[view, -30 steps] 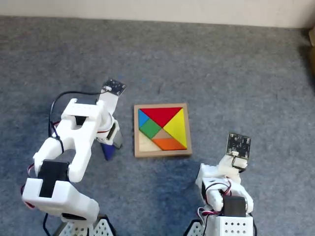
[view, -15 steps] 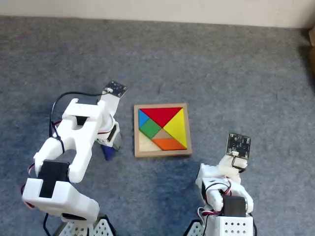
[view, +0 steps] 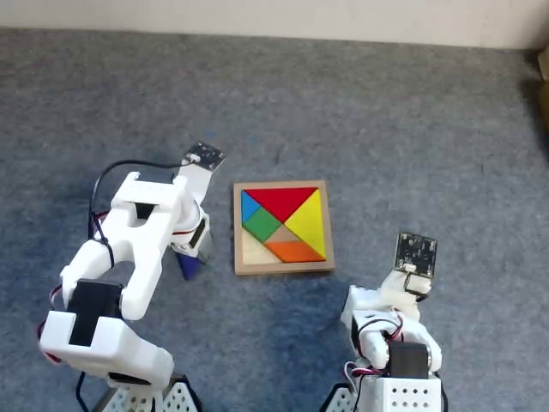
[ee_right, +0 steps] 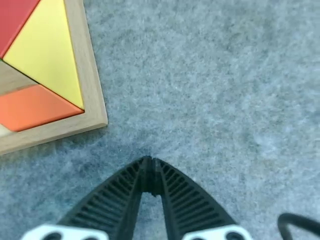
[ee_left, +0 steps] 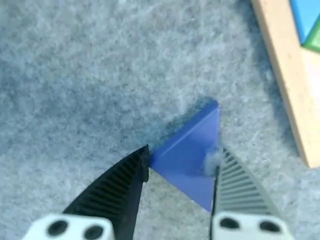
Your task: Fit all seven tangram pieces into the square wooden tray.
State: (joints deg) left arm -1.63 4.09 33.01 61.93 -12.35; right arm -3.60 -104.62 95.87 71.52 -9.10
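Pinching blue triangle (ee_left: 192, 145) flat on the table (view: 386, 129) in left gripper (ee_left: 182, 156), jaws clamped on two sides, just off left edge of wooden tray (view: 237, 232); to go rightward into pale empty slot (view: 251, 251) at tray's near-left corner, with right gripper (ee_right: 151, 176) clenched empty, farther off

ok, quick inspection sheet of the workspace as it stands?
Surface: grey carpet.
Job's things: wooden tray holds red triangle, yellow triangle, orange piece, green square and light blue triangle, with bare wood at one corner; dark blue triangle lies on the carpet beside the tray.
Clutter: nothing seen.
Pincers: left pincer closed on the dark blue triangle; right pincer shut over carpet near a tray corner.
Cables: black cable looped at the left arm.
Surroundings: pale wall along the far edge.
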